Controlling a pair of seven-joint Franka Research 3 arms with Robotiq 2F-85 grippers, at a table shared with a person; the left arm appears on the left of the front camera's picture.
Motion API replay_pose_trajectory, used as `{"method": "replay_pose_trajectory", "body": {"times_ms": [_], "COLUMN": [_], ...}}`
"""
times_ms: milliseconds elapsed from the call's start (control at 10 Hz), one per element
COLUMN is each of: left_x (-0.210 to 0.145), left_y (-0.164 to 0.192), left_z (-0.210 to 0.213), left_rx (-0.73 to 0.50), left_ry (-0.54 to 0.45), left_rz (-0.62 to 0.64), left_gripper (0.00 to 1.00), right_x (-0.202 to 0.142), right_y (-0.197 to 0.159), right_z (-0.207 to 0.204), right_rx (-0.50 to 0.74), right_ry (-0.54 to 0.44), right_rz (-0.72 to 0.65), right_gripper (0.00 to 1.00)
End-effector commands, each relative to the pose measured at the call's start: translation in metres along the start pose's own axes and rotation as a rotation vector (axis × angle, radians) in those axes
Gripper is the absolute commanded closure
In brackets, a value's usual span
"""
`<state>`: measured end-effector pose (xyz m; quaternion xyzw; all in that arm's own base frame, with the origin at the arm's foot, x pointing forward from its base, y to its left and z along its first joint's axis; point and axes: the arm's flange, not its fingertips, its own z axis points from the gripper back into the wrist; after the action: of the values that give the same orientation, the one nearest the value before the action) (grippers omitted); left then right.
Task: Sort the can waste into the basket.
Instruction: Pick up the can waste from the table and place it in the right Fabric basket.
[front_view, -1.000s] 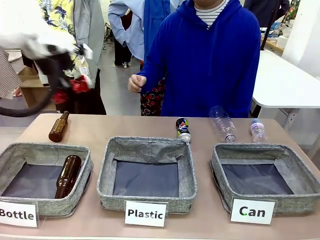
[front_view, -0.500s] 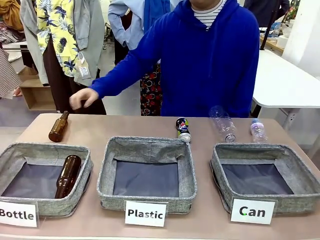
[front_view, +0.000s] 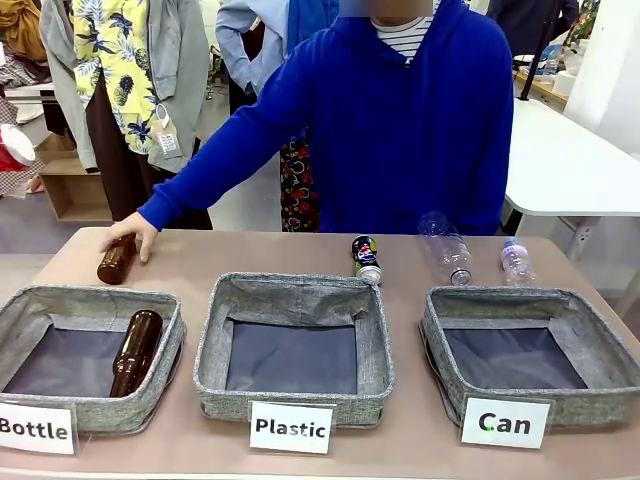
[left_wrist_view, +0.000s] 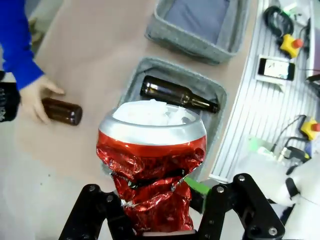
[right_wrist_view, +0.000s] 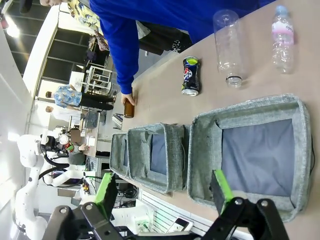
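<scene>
A: Where's the crushed red can (left_wrist_view: 152, 150)?
B: Clamped in the left gripper (left_wrist_view: 160, 205), seemingly high over the Bottle basket (left_wrist_view: 220, 98).
A: And the dark can (front_view: 366, 259)?
B: Lying on the worktop (front_view: 200, 255) behind the Plastic basket (front_view: 295, 288). Right gripper (right_wrist_view: 163, 192) spread wide, empty.

We've got a tan table (front_view: 190, 255) with three grey woven baskets in a row along its near side: the Bottle basket (front_view: 90, 296) at left, the Plastic basket (front_view: 295, 285) in the middle, the Can basket (front_view: 500, 300) at right, and a white sign (front_view: 291, 427) in front of each. Along the far side lie a brown glass bottle (front_view: 116, 262) at left, a dark can (front_view: 366, 259) just behind the Plastic basket's right corner, then a clear plastic bottle (front_view: 446, 247) and a smaller plastic bottle (front_view: 516, 261) behind the Can basket
</scene>
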<state>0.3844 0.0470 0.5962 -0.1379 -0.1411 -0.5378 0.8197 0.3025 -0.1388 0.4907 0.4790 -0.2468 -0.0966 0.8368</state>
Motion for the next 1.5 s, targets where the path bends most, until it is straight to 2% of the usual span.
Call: {"method": "replay_pose_trajectory", "body": {"times_ms": [0, 100, 300, 400, 500, 600, 700, 800, 900, 1000, 1100, 1300, 1400], "left_x": [0.059, 0.111, 0.231, 0.299, 0.368, 0.413, 0.448, 0.478, 0.503, 0.531, 0.548, 0.566, 0.571], "left_y": [-0.002, -0.020, -0.083, -0.126, -0.179, -0.224, -0.255, -0.274, -0.285, -0.290, -0.289, -0.282, -0.273], "left_z": [-0.007, -0.016, -0.061, -0.098, -0.148, -0.196, -0.242, -0.282, -0.315, -0.349, -0.374, -0.407, -0.414], "left_rx": [0.044, 0.047, 0.029, -0.016, -0.009, 0.005, 0.004, 0.022, -0.043, -0.112, -0.127, -0.131, -0.132], "left_ry": [0.014, -0.003, 0.045, 0.092, 0.157, 0.202, 0.176, 0.126, 0.056, -0.021, -0.071, -0.047, -0.017], "left_rz": [-0.053, -0.169, -0.458, -0.654, -0.830, -0.939, -1.010, -1.034, -1.058, -1.068, -1.039, -0.952, -0.929], "left_gripper": [1.00, 1.00, 1.00, 1.00, 1.00, 1.00, 1.00, 1.00, 1.00, 1.00, 1.00, 1.00, 1.00], "right_x": [0.002, 0.002, 0.002, 0.002, 0.002, 0.002, 0.002, 0.000, 0.007, 0.000, -0.015, -0.043, -0.044], "right_y": [-0.001, -0.001, -0.001, -0.001, -0.001, -0.001, -0.001, 0.000, -0.006, -0.025, -0.046, -0.088, -0.104], "right_z": [-0.001, -0.001, -0.001, -0.001, -0.001, -0.001, -0.001, 0.001, 0.081, 0.169, 0.223, 0.270, 0.268], "right_rx": [0.027, 0.027, 0.027, 0.027, 0.027, 0.027, 0.027, 0.001, -0.083, -0.218, -0.285, -0.228, -0.228], "right_ry": [-0.016, -0.016, -0.016, -0.016, -0.016, -0.016, -0.016, 0.000, -0.120, -0.194, -0.266, -0.368, -0.427], "right_rz": [0.025, 0.025, 0.025, 0.025, 0.025, 0.025, 0.025, 0.000, 0.034, 0.061, 0.061, -0.028, -0.086], "right_gripper": [0.00, 0.00, 0.00, 0.00, 0.00, 0.00, 0.00, 0.00, 0.00, 0.00, 0.00, 0.00, 0.00]}}
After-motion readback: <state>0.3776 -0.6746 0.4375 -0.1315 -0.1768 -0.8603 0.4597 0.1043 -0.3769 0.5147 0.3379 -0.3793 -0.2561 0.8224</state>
